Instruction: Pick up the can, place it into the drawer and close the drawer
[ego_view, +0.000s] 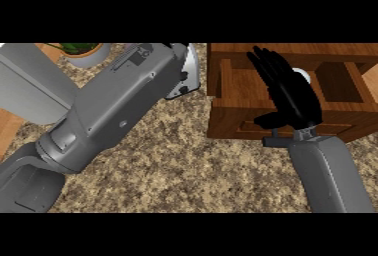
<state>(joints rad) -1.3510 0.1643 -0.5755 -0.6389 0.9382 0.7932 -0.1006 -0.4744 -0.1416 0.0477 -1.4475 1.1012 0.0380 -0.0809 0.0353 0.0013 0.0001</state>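
The speckled stone counter (184, 170) fills the view from near to far. Across its left half lies the left forearm (111, 110), a broad grey shape running from the near left corner up toward the far middle. Only dark scraps of the left hand (180, 89) show at the forearm's far end, just left of the drawer, so I cannot tell whether it is released or clenched.

At the far right stands the wooden drawer (221, 90), pulled open, its inside visible from above. A large grey block (29, 85) sits at the far left, partly behind the left forearm. The right forearm (328, 175) comes in from the near right and points away.

The right hand (291, 100) hangs over the open drawer, released and flat, grasping nothing. A potted plant (87, 51) stands at the far left edge. The can (303, 75) shows only as a small pale rounded patch inside the drawer, just right of the right hand's fingers (269, 67) and mostly hidden by them.
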